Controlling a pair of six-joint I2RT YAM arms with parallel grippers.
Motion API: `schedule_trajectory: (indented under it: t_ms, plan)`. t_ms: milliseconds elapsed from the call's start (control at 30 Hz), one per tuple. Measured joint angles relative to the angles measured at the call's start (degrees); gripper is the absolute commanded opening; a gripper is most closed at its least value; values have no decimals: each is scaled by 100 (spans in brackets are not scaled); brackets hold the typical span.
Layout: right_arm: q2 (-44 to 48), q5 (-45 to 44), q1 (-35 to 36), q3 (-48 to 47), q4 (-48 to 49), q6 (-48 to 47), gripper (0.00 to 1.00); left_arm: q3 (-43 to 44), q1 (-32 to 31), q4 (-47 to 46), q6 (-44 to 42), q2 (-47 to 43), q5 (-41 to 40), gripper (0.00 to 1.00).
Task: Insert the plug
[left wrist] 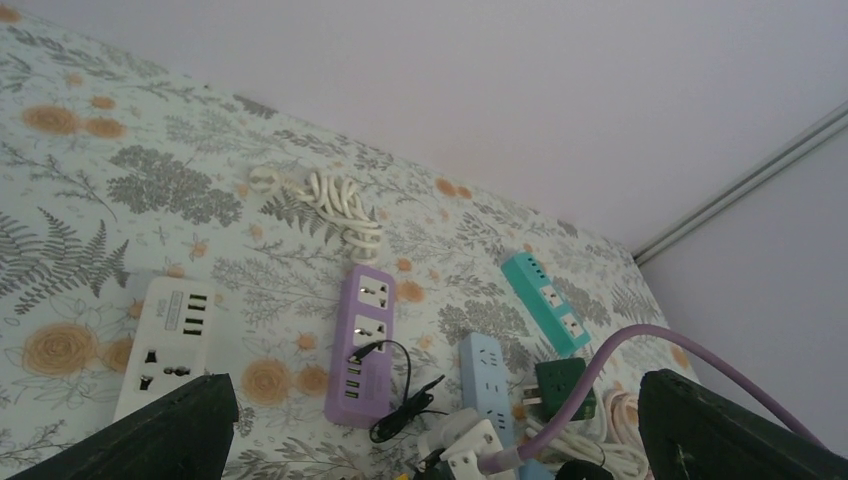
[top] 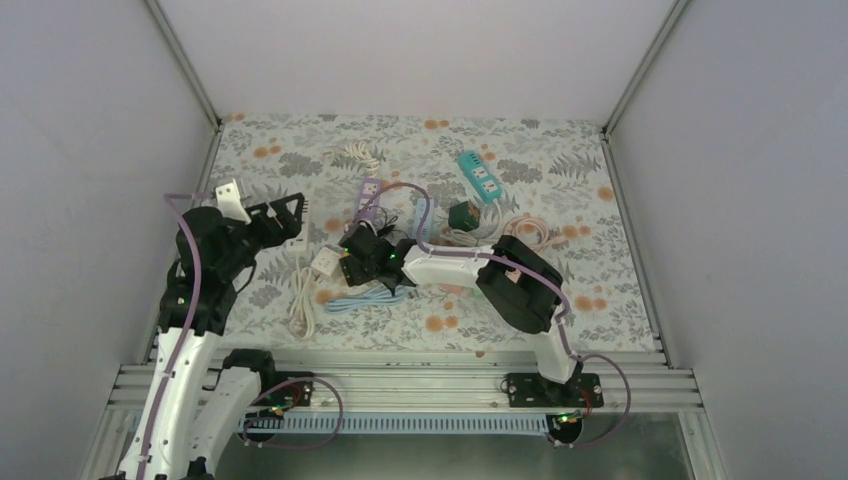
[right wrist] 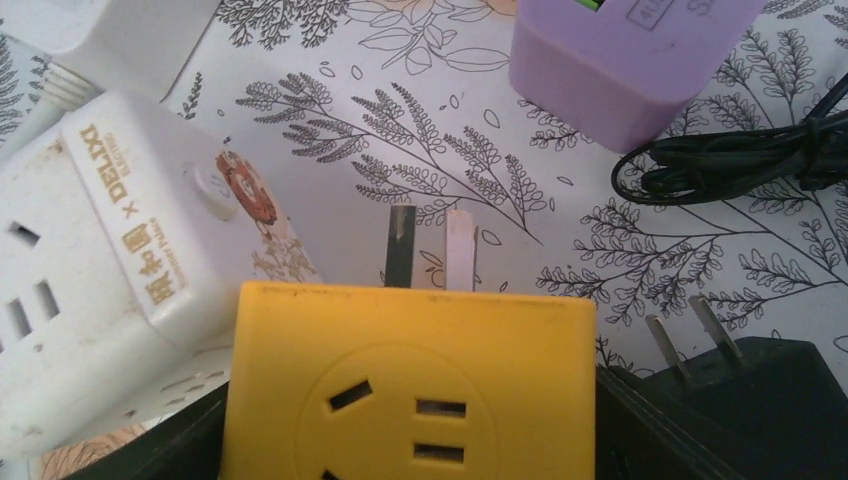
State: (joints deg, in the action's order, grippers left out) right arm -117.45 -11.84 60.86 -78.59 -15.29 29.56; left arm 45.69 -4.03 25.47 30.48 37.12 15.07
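A yellow plug [right wrist: 410, 380], a square block with socket slots on its face, fills the gap between the black fingers [right wrist: 660, 430] of my right gripper [right wrist: 410, 400], which is closing on its two sides. Its two flat prongs [right wrist: 430, 248] point away over the flowered cloth, between a white cube socket [right wrist: 100, 270] on the left and a purple power strip [right wrist: 630, 60] at the upper right. From above, my right gripper [top: 355, 257] sits low at mid-table beside that white cube [top: 323, 262]. My left gripper [left wrist: 437, 440] hangs open and empty over the table's left side [top: 270, 215].
A black charger [right wrist: 740, 390] with bare prongs lies just right of the yellow plug, with a black cable [right wrist: 740, 160] above it. Further off lie a white strip [left wrist: 165, 345], a blue strip [left wrist: 487, 385], a teal strip [left wrist: 545, 300], a green cube [left wrist: 562, 388] and coiled white cord [left wrist: 335, 200].
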Motion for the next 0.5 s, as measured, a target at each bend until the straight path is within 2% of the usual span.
schedule_trajectory:
  t_ms: [67,133,333,433,500]
  plan:
    - [-39,-26,-20,-15,52,-87,64,-9,0,2,0,-15,17,100]
    - [-50,-44,-20,-50,55,-170,58,-11,0,26,0,-33,26,100]
    - [116,46,-59,63,50,-345,56,-52,0,52,-26,-103,153,100]
    - [586,538,-168,345,57,-472,56,-155,0,33,-94,-105,313,100]
    - [1093,1167,-369,625,166,-570,56,-229,0,28,-136,-70,487,100]
